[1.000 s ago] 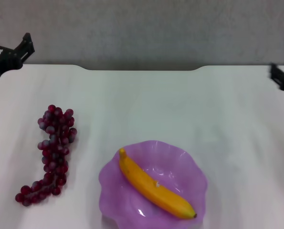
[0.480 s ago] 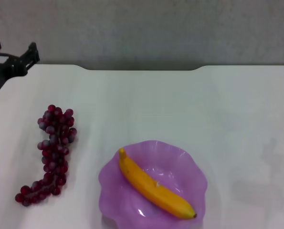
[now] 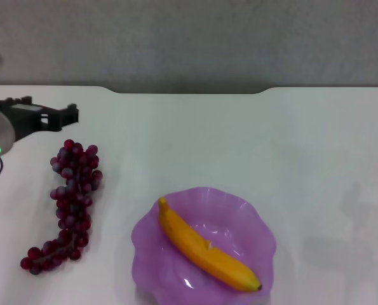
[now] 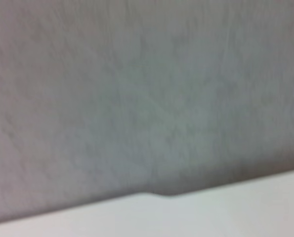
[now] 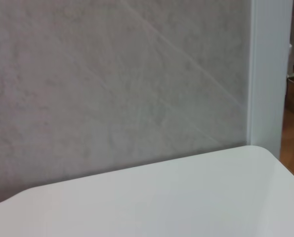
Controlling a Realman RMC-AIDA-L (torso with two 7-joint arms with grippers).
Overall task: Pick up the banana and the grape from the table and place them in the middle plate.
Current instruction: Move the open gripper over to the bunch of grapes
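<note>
We see the left gripper (image 3: 65,115) at ten o'clock, just above the top of the grapes (image 3: 69,202). Its jaws are wide apart. The right gripper is out of sight. The grapes lie on the white table (image 3: 252,140) at nine o'clock, beside the purple plate (image 3: 246,219). The banana (image 3: 204,248) lies inside the plate at six o'clock, its dark tip toward five o'clock.

Yellow-orange banana (image 3: 206,250) on translucent purple plate (image 3: 252,219), dark red-purple grapes (image 3: 72,200), plain white table (image 3: 239,140).
</note>
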